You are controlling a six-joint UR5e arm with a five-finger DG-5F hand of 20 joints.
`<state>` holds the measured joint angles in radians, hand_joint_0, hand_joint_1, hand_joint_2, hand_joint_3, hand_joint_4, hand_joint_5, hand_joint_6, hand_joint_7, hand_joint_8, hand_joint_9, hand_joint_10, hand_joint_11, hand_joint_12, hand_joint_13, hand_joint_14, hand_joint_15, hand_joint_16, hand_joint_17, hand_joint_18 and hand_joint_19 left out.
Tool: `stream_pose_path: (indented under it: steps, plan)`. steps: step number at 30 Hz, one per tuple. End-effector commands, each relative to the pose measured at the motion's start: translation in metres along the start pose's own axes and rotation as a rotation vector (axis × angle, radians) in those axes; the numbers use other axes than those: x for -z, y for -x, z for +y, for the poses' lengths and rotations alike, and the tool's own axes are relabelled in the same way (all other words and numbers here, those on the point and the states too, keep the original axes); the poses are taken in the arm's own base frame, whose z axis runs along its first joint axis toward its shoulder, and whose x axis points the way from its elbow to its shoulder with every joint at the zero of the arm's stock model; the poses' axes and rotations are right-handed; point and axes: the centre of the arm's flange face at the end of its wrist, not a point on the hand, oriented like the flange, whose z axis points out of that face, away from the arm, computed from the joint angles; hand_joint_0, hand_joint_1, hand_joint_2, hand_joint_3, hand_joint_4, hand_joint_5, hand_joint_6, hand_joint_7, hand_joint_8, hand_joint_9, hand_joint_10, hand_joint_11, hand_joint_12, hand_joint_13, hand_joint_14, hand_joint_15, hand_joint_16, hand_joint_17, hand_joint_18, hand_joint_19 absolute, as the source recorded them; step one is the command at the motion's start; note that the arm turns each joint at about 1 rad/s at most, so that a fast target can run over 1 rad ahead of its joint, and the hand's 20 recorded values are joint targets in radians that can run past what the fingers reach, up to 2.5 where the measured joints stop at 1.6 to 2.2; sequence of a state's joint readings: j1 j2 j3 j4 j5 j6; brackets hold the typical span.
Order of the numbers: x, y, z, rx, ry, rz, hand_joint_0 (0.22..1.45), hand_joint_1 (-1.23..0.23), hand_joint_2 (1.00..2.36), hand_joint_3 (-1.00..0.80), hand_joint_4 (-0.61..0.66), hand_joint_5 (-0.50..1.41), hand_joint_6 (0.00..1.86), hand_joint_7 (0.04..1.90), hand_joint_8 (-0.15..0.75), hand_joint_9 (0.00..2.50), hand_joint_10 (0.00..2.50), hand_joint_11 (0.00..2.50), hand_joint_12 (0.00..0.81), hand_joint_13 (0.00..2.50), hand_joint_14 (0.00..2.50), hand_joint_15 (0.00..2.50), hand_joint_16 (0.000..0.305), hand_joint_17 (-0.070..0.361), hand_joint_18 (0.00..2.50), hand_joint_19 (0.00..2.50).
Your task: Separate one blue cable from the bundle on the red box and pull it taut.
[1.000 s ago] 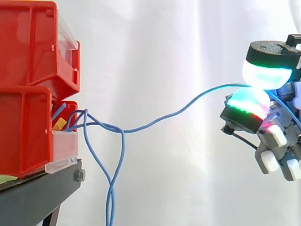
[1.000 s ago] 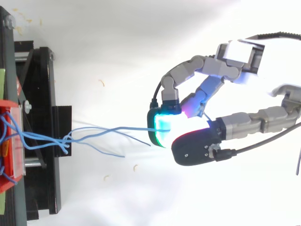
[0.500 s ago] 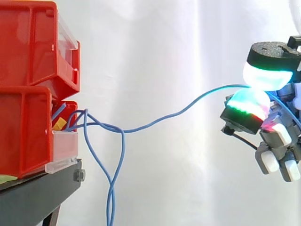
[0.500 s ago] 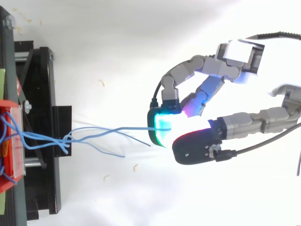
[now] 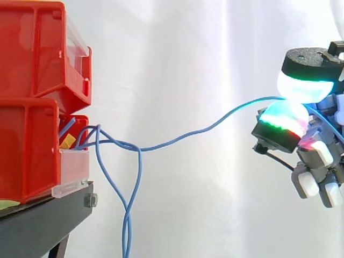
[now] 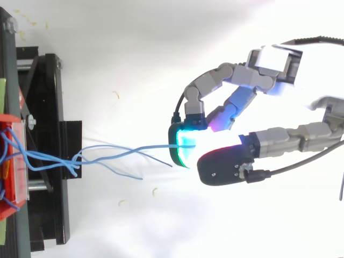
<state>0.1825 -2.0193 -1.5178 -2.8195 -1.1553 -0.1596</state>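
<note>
Side view: the red box (image 5: 32,145) stands at left, the bundle (image 5: 97,142) spilling from its front and hanging below it. One blue cable (image 5: 215,121) leaves the box in a slack curve rightward to the hand (image 5: 316,155), whose glowing fingers (image 5: 285,115) pinch it, well apart from the box.

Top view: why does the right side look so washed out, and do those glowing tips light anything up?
Top view: strong light on the white ground swallows the pale parts of the hand. Side view: the curtain shows soft grey folds, and the glowing pads seem to tint the blue cable greenish where they pinch it.
</note>
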Motion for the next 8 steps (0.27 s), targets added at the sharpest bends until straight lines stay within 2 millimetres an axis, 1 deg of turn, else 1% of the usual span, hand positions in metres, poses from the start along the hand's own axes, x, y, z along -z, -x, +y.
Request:
stream_pose_path:
  steps: [1,8]
  plan:
    - [0.0003,0.0001,-0.0001,0.000,0.000,0.000,0.50,-0.80,1.38,-0.03,-0.04,-0.11,0.91,1.09,0.418,1.15,0.01,0.65,0.413,1.04,0.01,0.46,0.056,0.127,1.07,0.35]
    - [-0.0003,-0.0002,-0.0003,0.000,0.000,0.000,0.50,-0.80,1.40,-0.03,-0.04,-0.11,0.91,1.08,0.423,1.15,0.01,0.66,0.412,1.05,0.01,0.46,0.057,0.127,1.08,0.35]
